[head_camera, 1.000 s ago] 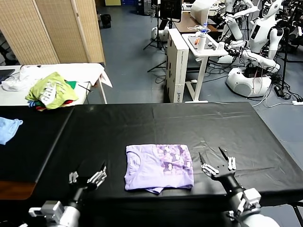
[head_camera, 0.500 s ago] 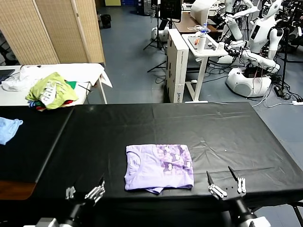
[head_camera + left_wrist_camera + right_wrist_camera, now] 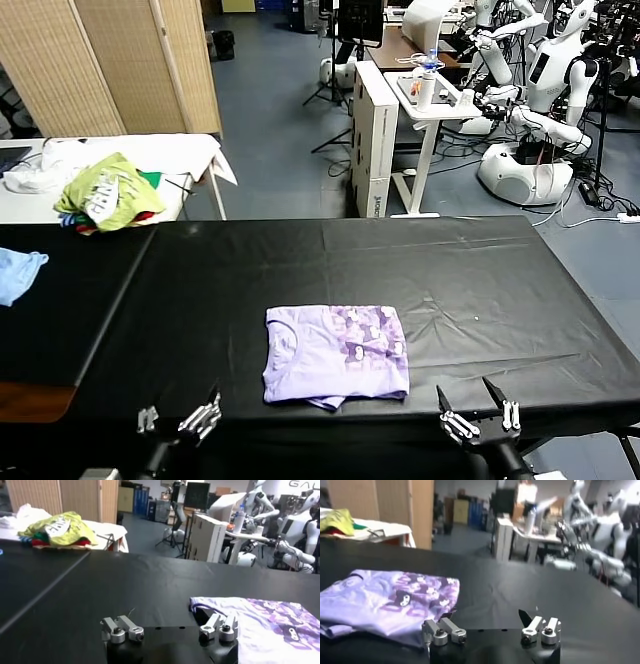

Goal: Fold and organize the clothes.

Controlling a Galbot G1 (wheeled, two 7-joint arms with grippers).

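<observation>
shirt: lavender T-shirt (image 3: 336,354) folded into a compact rectangle, lying flat near the front edge of the black surface (image 3: 450,270), roughly centred between the two arms
print: pale cartoon-like shapes on a darker purple panel, face up on the half toward the right arm; plain lavender half with the neckline toward the left arm
fabric: soft cotton-looking knit, matte, slight wrinkles; a loose fold edge pokes out at the front, so the stack isn't perfectly square
second shirt: can't tell from these views whether a plain one sits under the printed one or it's a single garment
left end effector (image 3: 180,418): at the front edge of the surface, apart from the shirt's left side, fingers spread, holding nothing
right end effector (image 3: 478,410): at the front edge, apart from the shirt's right side, fingers spread, empty
progress: folding looks done or nearly done; both arms low and clear of the cloth
left to do: maybe tidy the stray edge, or move the bundle to a stack; no obvious drop-off spot in view
cover: black sheet, smooth, faint sheen and creases, draped over the surface
other cloth: blue rag (image 3: 18,274) at the far left edge; yellow-green pile (image 3: 108,192) on the white side table (image 3: 190,150) behind, well apart from the shirt
background: woven folding screens (image 3: 120,62), parked white robots (image 3: 545,100)
</observation>
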